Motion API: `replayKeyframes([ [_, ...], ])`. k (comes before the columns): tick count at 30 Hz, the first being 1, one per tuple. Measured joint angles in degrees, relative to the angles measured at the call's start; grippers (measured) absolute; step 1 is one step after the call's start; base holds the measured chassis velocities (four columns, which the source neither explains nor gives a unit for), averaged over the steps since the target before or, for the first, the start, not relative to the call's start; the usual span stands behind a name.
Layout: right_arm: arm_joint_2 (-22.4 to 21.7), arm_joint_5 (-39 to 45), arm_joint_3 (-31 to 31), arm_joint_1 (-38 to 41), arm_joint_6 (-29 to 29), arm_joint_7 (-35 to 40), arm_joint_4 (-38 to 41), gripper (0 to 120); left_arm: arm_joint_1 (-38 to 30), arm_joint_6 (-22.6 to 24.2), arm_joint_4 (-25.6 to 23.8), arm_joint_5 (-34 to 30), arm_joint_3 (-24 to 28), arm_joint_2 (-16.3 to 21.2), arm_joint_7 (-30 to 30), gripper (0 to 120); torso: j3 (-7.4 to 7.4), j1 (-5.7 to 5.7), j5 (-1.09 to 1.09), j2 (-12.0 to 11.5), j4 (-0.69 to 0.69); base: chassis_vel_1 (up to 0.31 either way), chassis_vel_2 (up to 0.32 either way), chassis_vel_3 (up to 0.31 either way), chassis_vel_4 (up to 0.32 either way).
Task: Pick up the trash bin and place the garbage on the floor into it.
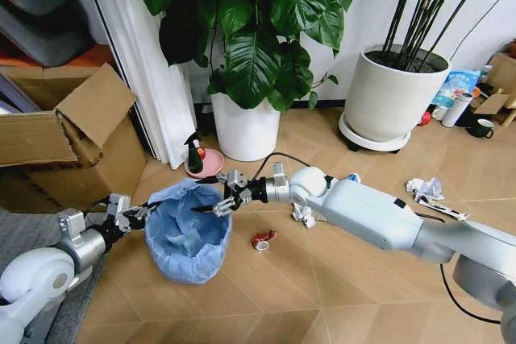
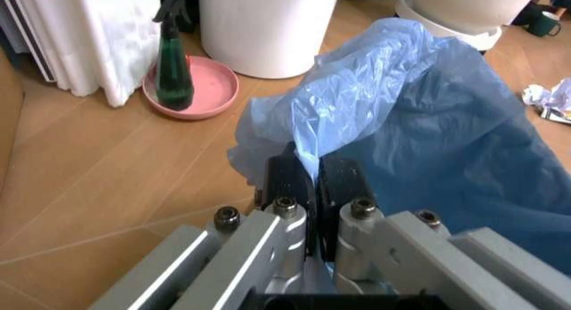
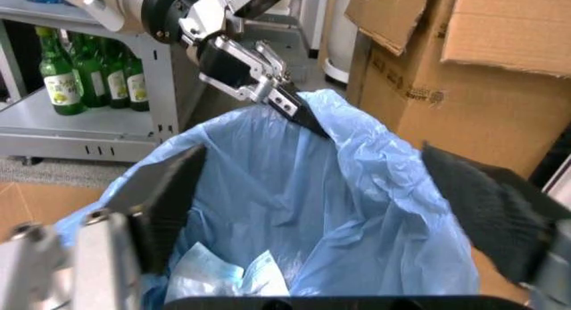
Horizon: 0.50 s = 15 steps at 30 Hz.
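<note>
1. Two big white plant pots (image 1: 242,122) stand behind your work area, so ignore those.
2. Your trash bin (image 1: 187,235) sits on the floor (image 1: 322,296) between both arms, blue bag crinkled over the rim.
3. Your left pincer (image 2: 305,180) is clamped tight on the bag's edge.
4. Your right pincer (image 1: 222,195) hangs over the bin mouth, spread wide, holding nothing.
5. Leftover garbage: paper wad (image 1: 304,215) and red can (image 1: 263,240) just beside the bin.
</note>
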Motion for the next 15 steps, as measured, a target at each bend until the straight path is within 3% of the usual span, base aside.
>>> replayKeyframes([
  [2, -0.47, 0.05, 1.99, -0.46, -0.07, 0.42, -0.04, 98, 0.32, 0.06, 0.01, -0.41, -0.71, 0.02, -0.15, 0, 0.00, 0.00, 0.01, 0.00, 0.02, 0.000, 0.000, 0.000, 0.000],
  [8, -3.20, -0.48, 7.82, -3.04, -0.63, 2.52, -1.21, 100, 1.76, 0.09, 0.17, -0.61, -3.07, -0.27, -0.39, 0, -0.01, 0.00, 0.00, 0.01, 0.02, 0.000, 0.000, 0.000, 0.000],
  [13, -6.77, -1.73, 14.09, -9.16, -1.57, 4.58, -1.82, 100, 2.64, 0.10, 0.63, -1.33, -6.21, -0.52, -0.60, 0, -0.01, 0.00, 0.00, 0.01, 0.01, 0.000, 0.000, 0.000, 0.000],
  [15, -8.67, -4.88, 18.97, -16.46, -1.04, 4.07, -3.34, 100, 2.86, 0.13, 1.04, -1.55, -8.33, -0.90, -0.69, 0, 0.00, 0.00, 0.07, 0.00, -0.02, 0.000, 0.000, 0.000, 0.000],
])
